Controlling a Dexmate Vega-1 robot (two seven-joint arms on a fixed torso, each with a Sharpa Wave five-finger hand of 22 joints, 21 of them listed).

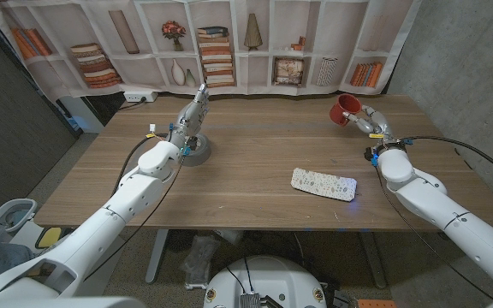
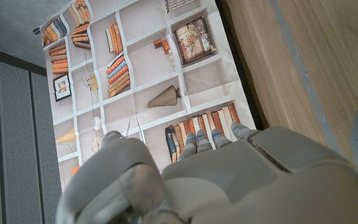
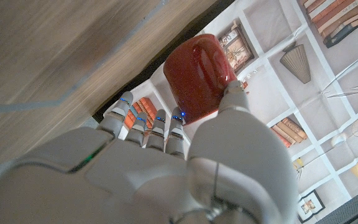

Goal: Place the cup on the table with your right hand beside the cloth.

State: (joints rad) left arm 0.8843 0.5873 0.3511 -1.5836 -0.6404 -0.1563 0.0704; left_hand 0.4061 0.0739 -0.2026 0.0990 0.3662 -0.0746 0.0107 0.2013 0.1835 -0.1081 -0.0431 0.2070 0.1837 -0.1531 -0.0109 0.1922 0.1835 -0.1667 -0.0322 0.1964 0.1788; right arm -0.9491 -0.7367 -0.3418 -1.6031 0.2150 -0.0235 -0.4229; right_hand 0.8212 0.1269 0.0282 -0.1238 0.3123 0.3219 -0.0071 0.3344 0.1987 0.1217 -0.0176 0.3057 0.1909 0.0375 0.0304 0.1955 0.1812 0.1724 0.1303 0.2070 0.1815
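A red cup point(image 1: 345, 109) hangs above the table's far right part, gripped by my right hand point(image 1: 368, 121). In the right wrist view the cup point(image 3: 199, 70) sits between the thumb and the curled fingers point(image 3: 146, 124), its body tilted toward the backdrop. A white patterned cloth point(image 1: 323, 183) lies folded on the table, nearer the front edge and a little left of the cup. My left hand point(image 1: 193, 115) stands at the far left of the table with fingers extended forward, holding nothing; its back point(image 2: 229, 180) shows in the left wrist view.
The wooden table point(image 1: 255, 154) has bare wood between the cloth and my right hand. A printed bookshelf backdrop point(image 1: 221, 43) hangs behind the far edge. A grey round base point(image 1: 197, 152) sits under my left wrist.
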